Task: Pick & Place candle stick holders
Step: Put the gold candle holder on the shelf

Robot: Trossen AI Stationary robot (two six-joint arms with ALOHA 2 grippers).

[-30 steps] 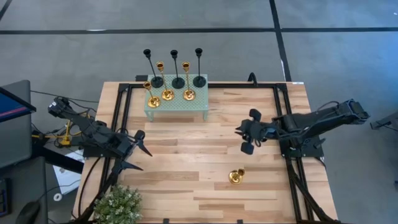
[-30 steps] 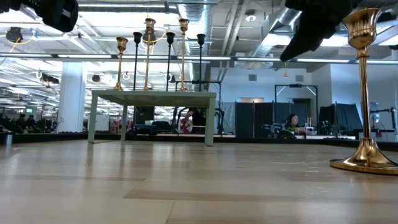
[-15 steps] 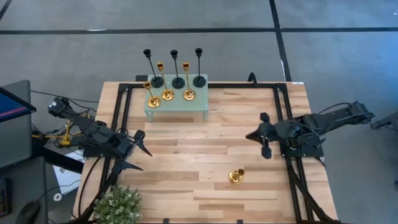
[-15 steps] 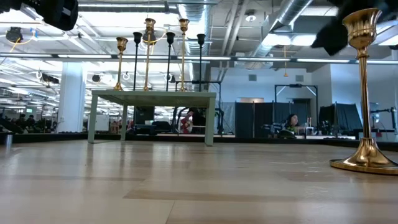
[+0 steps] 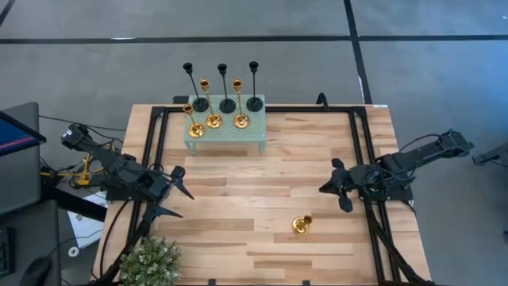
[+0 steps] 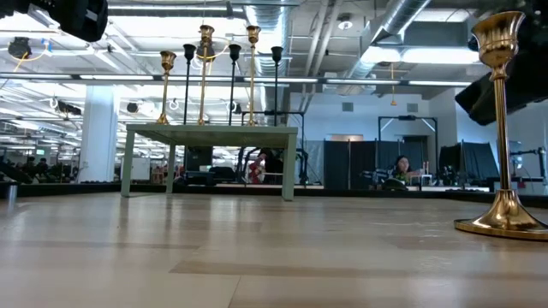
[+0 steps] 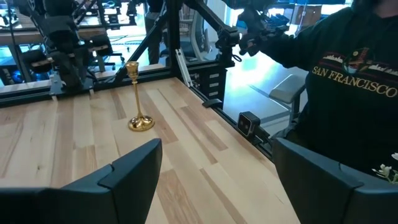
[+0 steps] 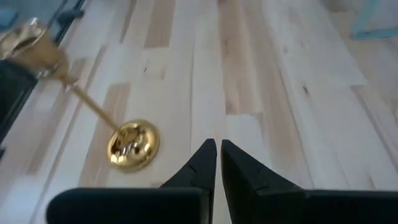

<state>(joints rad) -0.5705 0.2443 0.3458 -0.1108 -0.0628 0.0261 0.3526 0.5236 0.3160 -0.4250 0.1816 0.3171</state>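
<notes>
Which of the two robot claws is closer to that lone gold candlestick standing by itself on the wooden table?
The right. The right gripper, shut and empty, hovers just beside the lone gold holder. The left gripper, open, waits across the table, well farther away.

My two arms are showing matte black, jointed links with black cables trailing from them; the right gripper [image 8: 217, 158] is presenting tapered, wedge-shaped fingers [image 8: 198, 163] (the left gripper's [image 7: 214, 171] look the same).

"san francisco" in pale letters across a person's dark sweatshirt [image 7: 348, 87]; no other readable text.
</notes>
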